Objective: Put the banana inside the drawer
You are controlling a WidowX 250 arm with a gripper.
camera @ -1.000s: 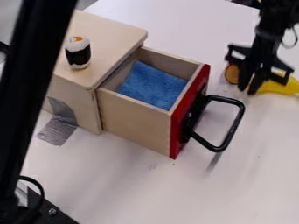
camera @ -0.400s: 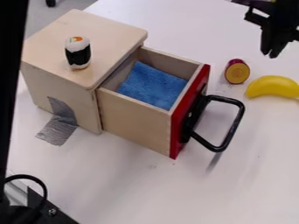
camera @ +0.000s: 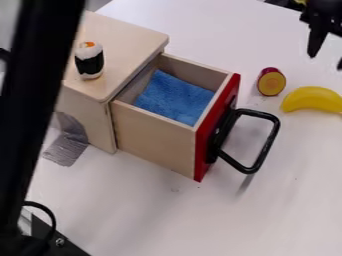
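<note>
The gripper point(camera: 327, 61) has its fingers spread, with nothing seen between them, above the table point(camera: 147, 215); the banana point(camera: 312, 98) lies on the tabletop below them, toward the camera. The step in hand looks to be the grasp, with the carry to the drawer still undone. The next move likely calls for lowering the fingers astride the banana's middle and closing, minding the purple-rimmed round piece point(camera: 271, 82) just beside its tip, which a wide finger might nudge. Left of the fingers in the view and nearer the camera, the drawer point(camera: 153, 141) stands pulled out of its wooden cabinet point(camera: 130, 32), a blue cloth point(camera: 175, 97) lying inside. Its black handle point(camera: 266, 146) juts out on the fingers' side. Farther left from them, a toy sushi roll point(camera: 89, 61) stands on the cabinet's top.
</note>
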